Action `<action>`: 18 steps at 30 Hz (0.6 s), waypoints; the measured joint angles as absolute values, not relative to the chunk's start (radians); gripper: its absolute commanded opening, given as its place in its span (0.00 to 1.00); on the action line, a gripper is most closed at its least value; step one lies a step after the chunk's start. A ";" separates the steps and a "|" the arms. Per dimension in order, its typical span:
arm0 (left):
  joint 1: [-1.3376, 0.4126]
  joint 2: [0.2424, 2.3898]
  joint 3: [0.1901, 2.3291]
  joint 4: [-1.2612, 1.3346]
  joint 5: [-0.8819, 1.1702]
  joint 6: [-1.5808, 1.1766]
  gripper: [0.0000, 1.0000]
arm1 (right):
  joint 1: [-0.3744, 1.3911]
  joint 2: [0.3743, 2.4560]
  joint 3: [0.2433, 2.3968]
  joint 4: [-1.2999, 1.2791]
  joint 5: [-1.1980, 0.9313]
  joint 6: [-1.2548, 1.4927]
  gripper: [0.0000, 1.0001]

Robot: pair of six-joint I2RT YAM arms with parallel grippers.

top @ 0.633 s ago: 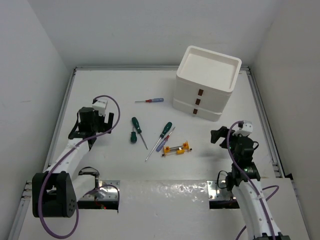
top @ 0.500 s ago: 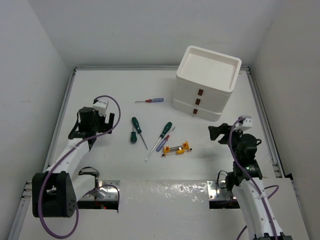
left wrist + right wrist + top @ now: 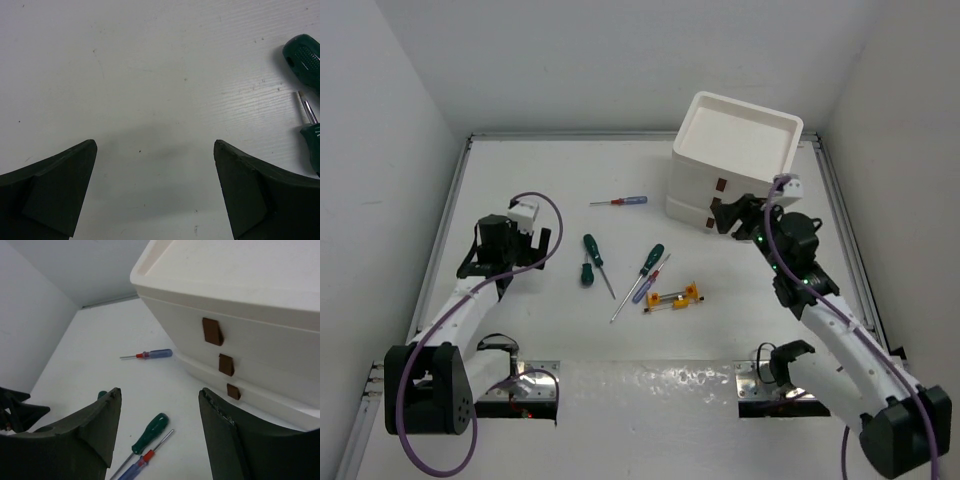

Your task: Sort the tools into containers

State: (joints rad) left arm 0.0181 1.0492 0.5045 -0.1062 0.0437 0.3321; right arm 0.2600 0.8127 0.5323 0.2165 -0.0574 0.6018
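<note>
Two arms, neither tool holding anything. Right arm stretches out to the drawer stack [image 3: 695, 190]; right tool [image 3: 160, 392] gapes just short of the brown tab handles [image 3: 212, 331]. Left arm sits bent, well left of the stack; left tool [image 3: 155, 145] gapes over bare desk [image 3: 150, 60]. Blue-and-red screwdriver [image 3: 620, 201]: left of the stack, crosswise, handle toward it. First long green screwdriver [image 3: 591, 246], second long green screwdriver [image 3: 652, 256], stubby green screwdriver [image 3: 587, 274], second blue-and-red screwdriver [image 3: 644, 290], yellow-orange bar piece [image 3: 675, 297]: grouped left of the stack and nearer the arm bases, mostly slantwise.
</note>
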 measured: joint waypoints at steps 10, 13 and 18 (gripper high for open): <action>0.018 1.060 0.505 -0.117 0.077 0.336 1.00 | 0.580 1.131 0.688 0.202 0.581 0.461 0.65; 0.018 1.060 0.505 -0.120 0.111 0.341 1.00 | 0.590 1.224 0.751 0.207 0.719 0.435 0.64; 0.018 1.024 0.505 -0.140 0.168 0.355 1.00 | 0.592 1.321 0.814 0.241 0.871 0.403 0.60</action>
